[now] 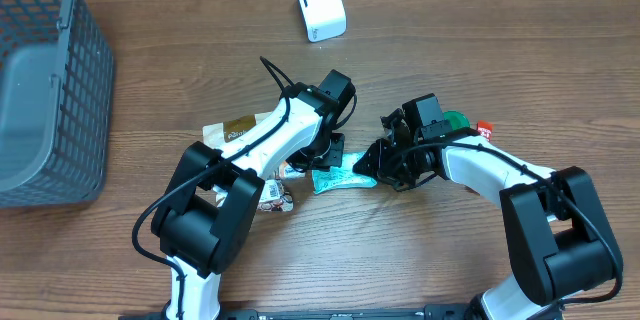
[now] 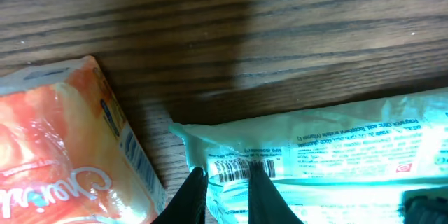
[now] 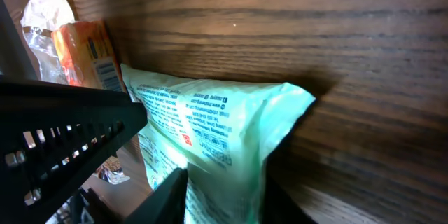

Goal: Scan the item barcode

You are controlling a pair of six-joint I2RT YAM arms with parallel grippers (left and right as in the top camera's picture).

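Brown wooden tabletop (image 1: 420,260) carries everything. Nearest the robot's base, a crinkly teal plastic toiletry packet (image 1: 345,178) lies on it between the two arms. The left gripper (image 2: 225,185) is pinched onto the packet's edge, a finger on either side of the printed barcode (image 2: 233,171). The right gripper (image 1: 372,165) straddles the opposite end, but I cannot tell whether it has clamped. An orange foil pouch (image 2: 56,147) lies just beside the teal packet. Farther back, well apart, stands a white rounded box (image 1: 320,5), probably the scanner, and a grey mesh basket (image 1: 70,80) sits at the far left. Fingers so close to the barcode may hide it from the scanner. The thin film could crumple or slip if both arms pull against each other, and a lift might drag the orange pouch along.
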